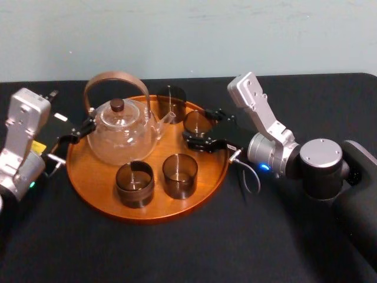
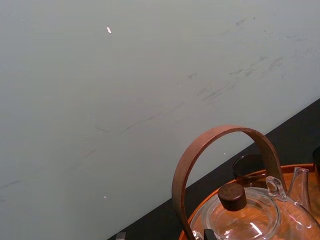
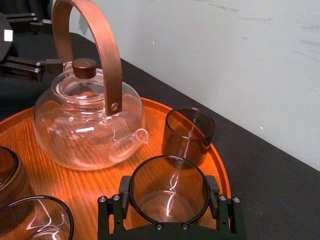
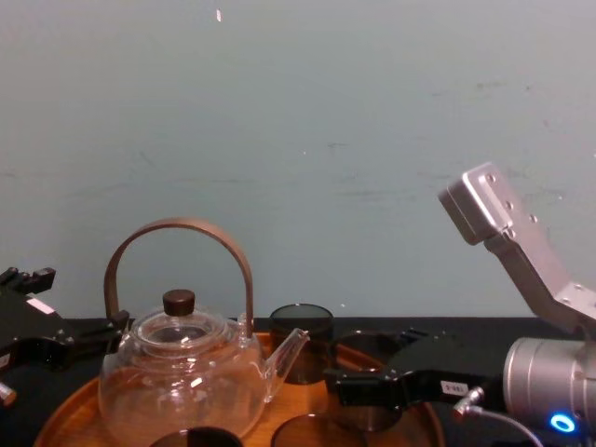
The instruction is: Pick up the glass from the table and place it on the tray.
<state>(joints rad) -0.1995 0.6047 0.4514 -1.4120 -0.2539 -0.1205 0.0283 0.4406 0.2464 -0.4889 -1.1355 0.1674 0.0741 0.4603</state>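
Observation:
The glass (image 1: 197,122), a smoky brown tumbler, is upright over the right part of the round orange-brown tray (image 1: 147,215). My right gripper (image 1: 199,125) is shut on it, one black finger on each side. The right wrist view looks down into the glass (image 3: 169,187), with the fingers (image 3: 216,200) against its wall and the tray (image 3: 90,185) beneath. Whether it rests on the tray or hangs just above it is unclear. My left gripper (image 1: 75,133) idles open at the tray's left rim, beside the teapot. The black table (image 1: 177,253) lies all around.
A glass teapot (image 1: 121,132) with a curved wooden handle stands on the tray's left half. Three more brown glasses are on the tray: one at the back (image 1: 171,101) and two in front (image 1: 135,183) (image 1: 179,175). A pale wall rises behind the table.

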